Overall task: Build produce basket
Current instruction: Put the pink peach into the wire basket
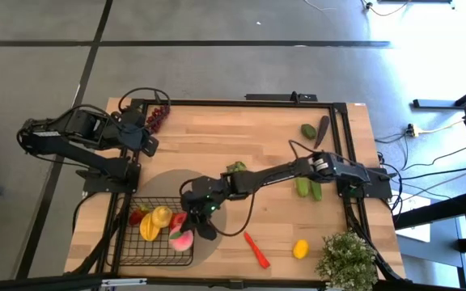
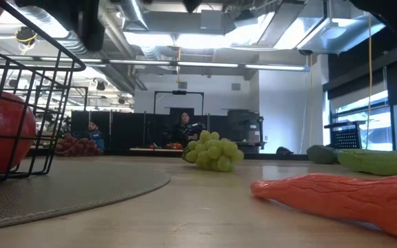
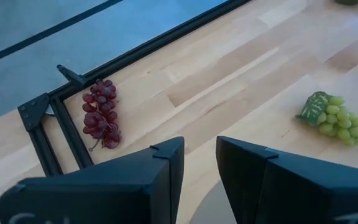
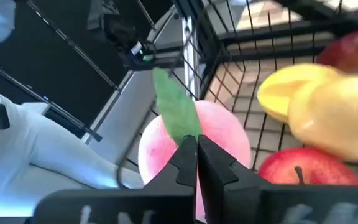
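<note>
Right pincer (image 4: 196, 152) at the basket (image 1: 156, 242) edge
Its fingers are clenched on the pink peach's (image 4: 219, 134) green leaf; the left pincer (image 3: 199, 163), parted and empty, is held near the desk's (image 1: 241, 141) far-left corner.

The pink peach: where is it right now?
High view: the pink peach hangs over the basket at its right edge, near the table's front left, beside the yellow fruits, held by the right gripper.
</note>
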You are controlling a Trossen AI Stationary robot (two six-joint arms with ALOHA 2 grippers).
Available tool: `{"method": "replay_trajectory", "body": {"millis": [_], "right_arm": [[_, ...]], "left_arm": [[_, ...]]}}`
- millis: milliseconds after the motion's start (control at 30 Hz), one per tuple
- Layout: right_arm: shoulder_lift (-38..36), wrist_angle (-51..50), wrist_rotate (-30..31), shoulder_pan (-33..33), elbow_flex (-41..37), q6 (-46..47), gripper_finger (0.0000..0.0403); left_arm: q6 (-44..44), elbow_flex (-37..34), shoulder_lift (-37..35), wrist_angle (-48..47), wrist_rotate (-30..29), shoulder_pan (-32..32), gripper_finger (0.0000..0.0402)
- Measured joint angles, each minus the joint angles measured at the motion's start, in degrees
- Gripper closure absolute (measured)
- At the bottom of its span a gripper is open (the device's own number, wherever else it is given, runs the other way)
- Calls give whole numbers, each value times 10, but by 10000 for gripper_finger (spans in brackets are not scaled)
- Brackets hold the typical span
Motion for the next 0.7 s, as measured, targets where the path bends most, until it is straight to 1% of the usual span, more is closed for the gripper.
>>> {"method": "replay_trajectory", "body": {"millis": [233, 467, 700], "right_arm": [[41, 20, -8, -2, 0, -29, 403], [46, 24, -23, -1, 1, -58, 403], [48, 39, -34, -1, 0, -60, 403]], "left_arm": [[-7, 0, 0, 0, -1, 0, 318], [-7, 0, 0, 0, -1, 0, 318], [-6, 0, 0, 0, -1, 0, 318]]}}
